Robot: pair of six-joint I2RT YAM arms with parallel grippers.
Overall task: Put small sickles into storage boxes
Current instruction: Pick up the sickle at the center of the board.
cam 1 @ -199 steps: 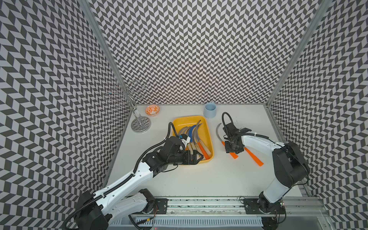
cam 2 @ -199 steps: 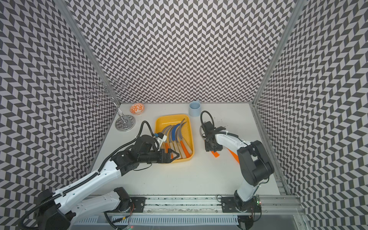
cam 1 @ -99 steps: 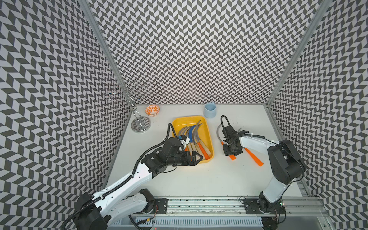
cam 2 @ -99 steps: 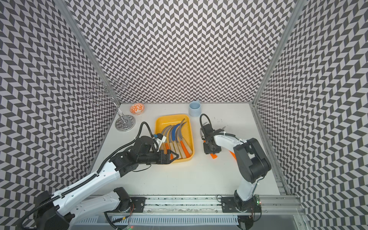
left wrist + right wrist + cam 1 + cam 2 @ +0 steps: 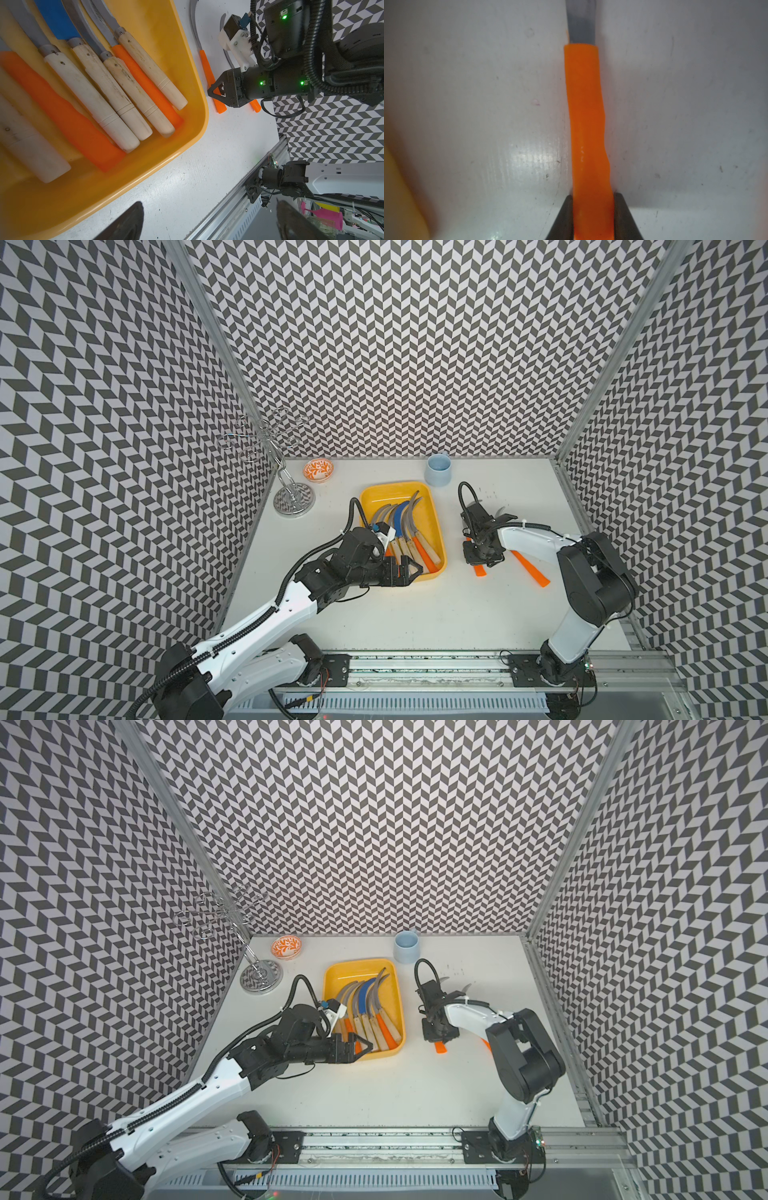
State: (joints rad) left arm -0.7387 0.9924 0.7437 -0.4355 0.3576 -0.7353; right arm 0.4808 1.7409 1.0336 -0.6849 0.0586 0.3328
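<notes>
Hiding mid-handle of sickle (image 5: 480, 571): right tool (image 5: 482, 561)

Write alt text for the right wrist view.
The right gripper pinches the orange handle of a sickle lying on the white table, dark fingers against both sides. Its grey blade leaves the frame; a blurred yellow tray shows at one corner.

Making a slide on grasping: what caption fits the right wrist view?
Right claw clamped on an orange sickle handle above the white table.
</notes>
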